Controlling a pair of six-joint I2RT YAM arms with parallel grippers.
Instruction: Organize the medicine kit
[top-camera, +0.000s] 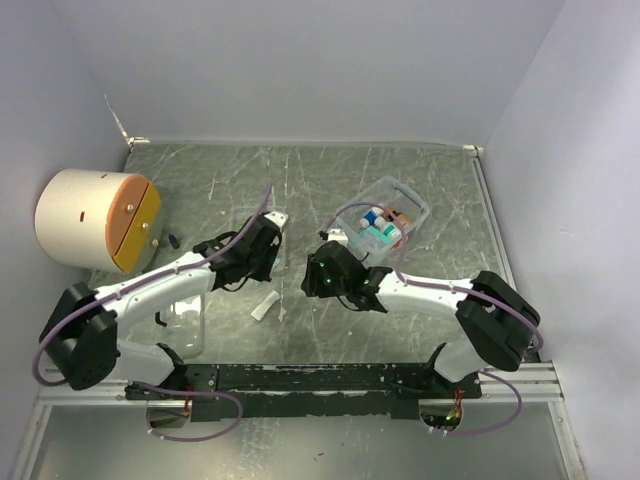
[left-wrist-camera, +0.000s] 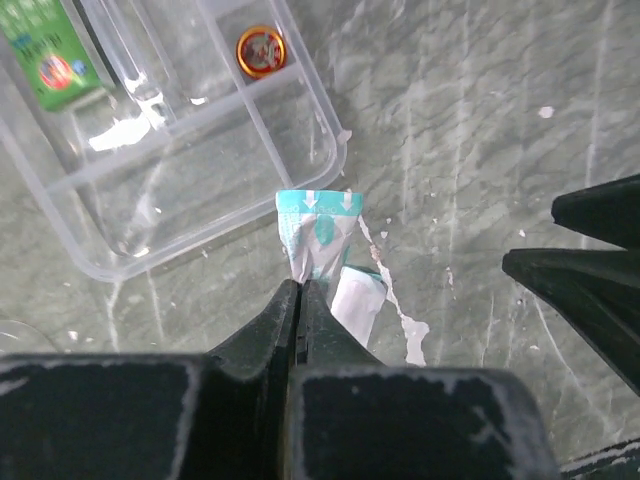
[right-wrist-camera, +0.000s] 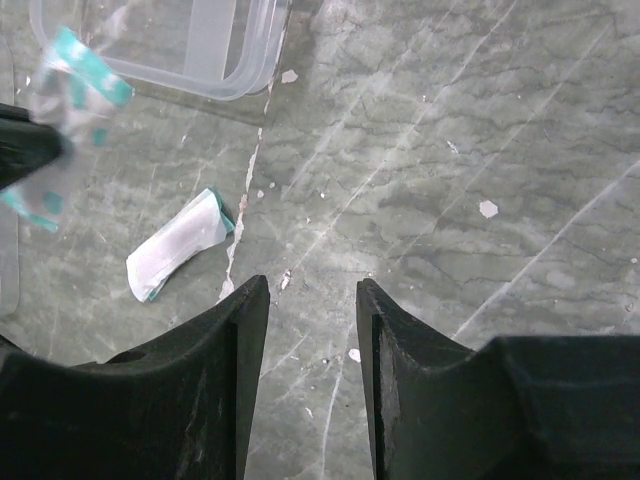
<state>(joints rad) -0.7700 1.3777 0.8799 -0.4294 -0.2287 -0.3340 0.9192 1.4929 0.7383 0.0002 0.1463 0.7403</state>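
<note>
My left gripper (left-wrist-camera: 301, 285) is shut on a teal-and-white sachet (left-wrist-camera: 318, 235) and holds it above the table, just off the corner of a clear divided organizer box (left-wrist-camera: 190, 160). The box holds a green packet (left-wrist-camera: 50, 50) and a round orange tin (left-wrist-camera: 261, 50). A white packet (left-wrist-camera: 358, 300) lies on the table under the sachet. In the right wrist view my right gripper (right-wrist-camera: 312, 290) is open and empty over bare table, the white packet (right-wrist-camera: 178, 255) to its left and the held sachet (right-wrist-camera: 70, 95) further left. From above, the left gripper (top-camera: 260, 266) and right gripper (top-camera: 310, 278) face each other.
A clear bin (top-camera: 412, 212) with several medicine items stands at the back right. A cream cylinder with an orange face (top-camera: 95, 220) stands at the far left. A clear lid (top-camera: 186, 322) lies near the left arm. Walls enclose the table.
</note>
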